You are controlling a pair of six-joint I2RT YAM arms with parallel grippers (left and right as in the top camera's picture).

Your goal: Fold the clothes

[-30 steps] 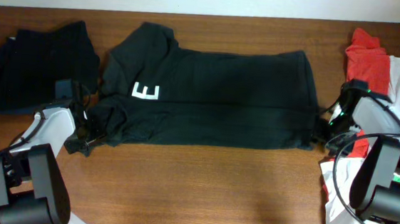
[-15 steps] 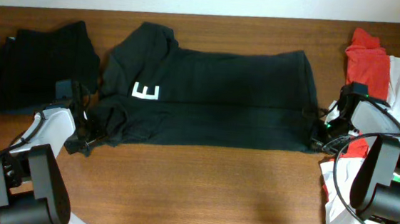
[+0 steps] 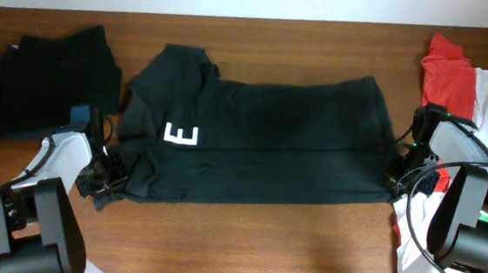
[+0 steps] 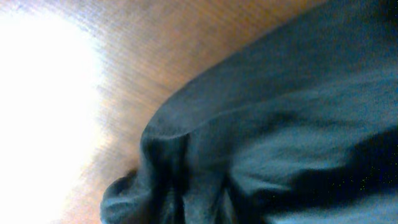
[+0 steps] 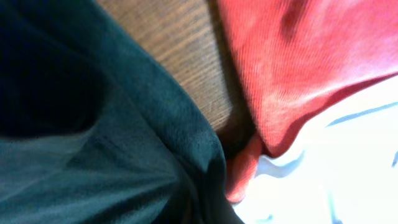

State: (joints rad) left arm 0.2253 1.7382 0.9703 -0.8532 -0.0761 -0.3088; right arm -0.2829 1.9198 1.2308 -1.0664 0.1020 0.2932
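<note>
At lower left, the left gripper (image 3: pixel 101 178) is letting go of the bunched corner of the black T-shirt (image 3: pixel 269 147). Its jaws are hidden, but we judge them partly open. The shirt now lies lower on the desk (image 3: pixel 244 250) than a moment ago, pulled flat across the centre. At right, the right gripper (image 3: pixel 398 176) has likewise come down, apparently pinching the hem. We judge the garment ready for folding.

left arm (image 3: pixel 58 153) white, black joints | right arm (image 3: pixel 459 150) same, black cables (image 3: pixel 416 172)
</note>
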